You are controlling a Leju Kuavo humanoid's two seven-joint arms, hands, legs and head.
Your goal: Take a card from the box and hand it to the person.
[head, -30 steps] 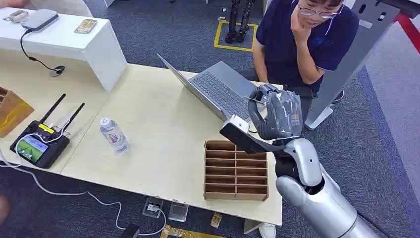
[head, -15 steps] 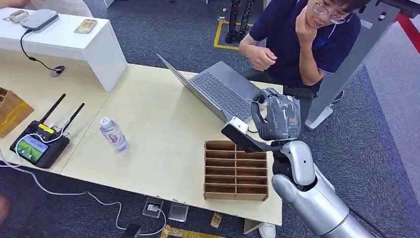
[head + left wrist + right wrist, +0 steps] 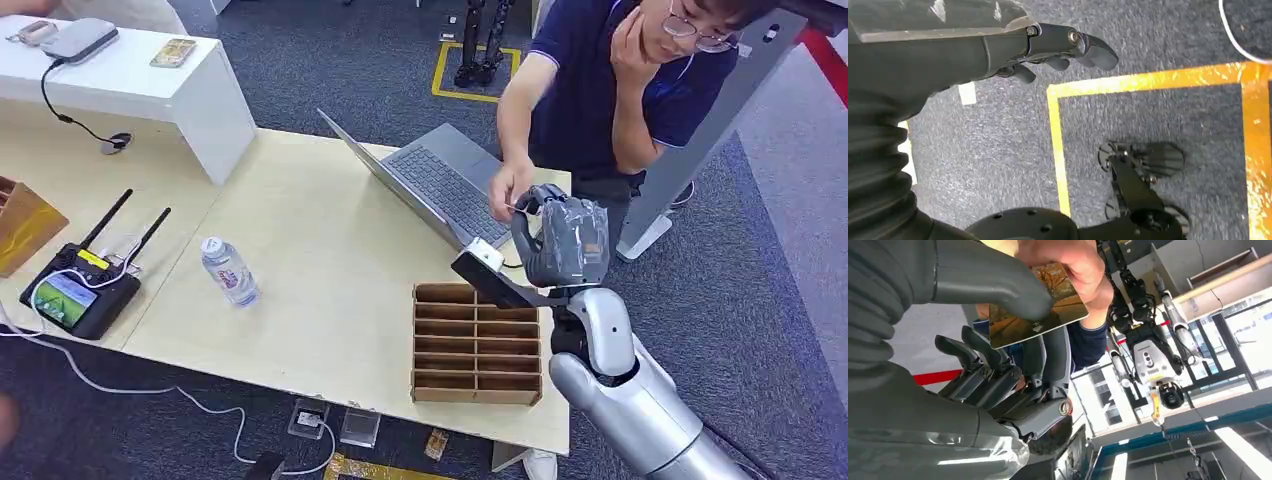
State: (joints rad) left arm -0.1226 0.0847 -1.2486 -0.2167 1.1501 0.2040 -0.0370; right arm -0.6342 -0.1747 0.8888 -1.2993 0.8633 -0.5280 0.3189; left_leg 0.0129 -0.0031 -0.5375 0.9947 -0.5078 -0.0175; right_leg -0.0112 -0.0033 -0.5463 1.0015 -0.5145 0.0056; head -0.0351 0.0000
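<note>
Head view: our right hand (image 3: 563,238) is raised right of centre, above the box (image 3: 477,343) on the worktop (image 3: 320,270), pinching the card (image 3: 519,209). The person's hand (image 3: 508,190) reaches in from the upper left of ours and touches it.

Left wrist view: our left hand (image 3: 1048,47) hangs over the floor, fingers loosely curled, holding nothing.

Right wrist view: the card (image 3: 1035,305) sits top centre, thumb pressed on it, its long edge pointing away toward the person's hand (image 3: 1073,262), which already grips the far end.

My left hand (image 3: 1048,47) hangs over grey carpet (image 3: 1158,115), fingers loosely curled, holding nothing; yellow floor tape (image 3: 1055,145) below.
</note>
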